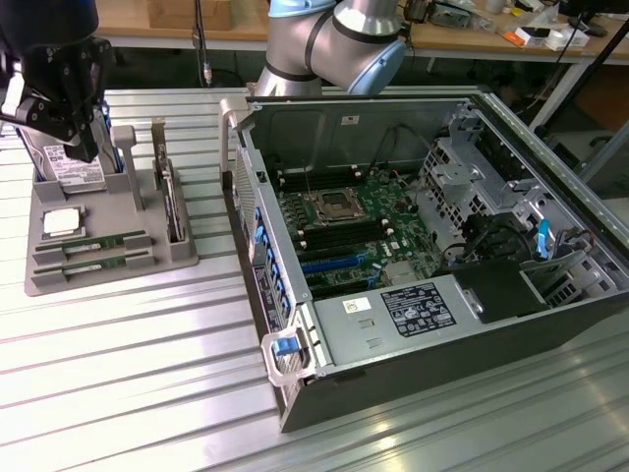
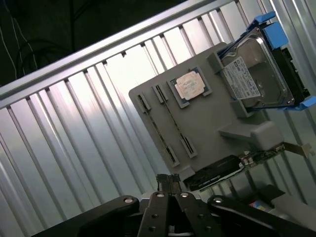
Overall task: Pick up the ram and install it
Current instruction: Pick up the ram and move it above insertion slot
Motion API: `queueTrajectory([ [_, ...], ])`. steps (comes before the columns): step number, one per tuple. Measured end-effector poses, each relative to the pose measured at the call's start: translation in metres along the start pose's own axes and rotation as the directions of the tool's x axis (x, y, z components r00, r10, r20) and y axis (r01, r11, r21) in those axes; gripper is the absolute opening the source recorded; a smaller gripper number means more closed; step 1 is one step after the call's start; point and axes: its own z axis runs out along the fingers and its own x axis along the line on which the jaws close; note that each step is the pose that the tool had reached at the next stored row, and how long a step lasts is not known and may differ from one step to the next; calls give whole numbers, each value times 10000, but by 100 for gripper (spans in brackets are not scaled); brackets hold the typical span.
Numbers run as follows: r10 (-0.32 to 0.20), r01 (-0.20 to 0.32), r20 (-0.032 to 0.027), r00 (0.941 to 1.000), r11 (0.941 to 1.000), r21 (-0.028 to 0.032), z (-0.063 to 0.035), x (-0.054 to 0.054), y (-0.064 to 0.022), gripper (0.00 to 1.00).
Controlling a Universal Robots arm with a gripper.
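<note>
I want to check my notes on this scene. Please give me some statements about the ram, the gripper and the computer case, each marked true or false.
1. The ram lies in the gray holder, not in the gripper. True.
2. The gripper's fingers are spread wide. False: they are shut together with nothing between them.
3. The computer case is closed. False: its side is open and the motherboard is visible.
4. The CPU chip sits on the holder beside the hard drive. True.
</note>
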Motion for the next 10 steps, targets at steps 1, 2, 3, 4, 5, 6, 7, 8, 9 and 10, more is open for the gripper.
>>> queueTrajectory([
  [1, -112, 112, -4, 9999, 9999, -3, 0, 0, 0, 11],
  [2, -217, 217, -9, 9998, 9998, -6, 0, 0, 0, 11],
  [3, -451, 451, -20, 9990, 9990, -12, 0, 0, 0, 11],
  [4, -567, 567, -25, 9984, 9984, -15, 1, 0, 0, 11],
  [5, -648, 648, -29, 9979, 9979, -17, 0, 0, 0, 11],
  [6, -736, 736, -32, 9973, 9973, -20, 1, 0, 0, 11],
  [7, -829, 829, -36, 9966, 9966, -22, 1, 0, 0, 11],
  [8, -914, 914, -39, 9958, 9958, -24, 1, 0, 0, 11],
  [9, -992, 992, -43, 9951, 9951, -27, 1, 0, 0, 11],
  [10, -1082, 1082, -46, 9941, 9941, -29, 2, 0, 0, 11],
])
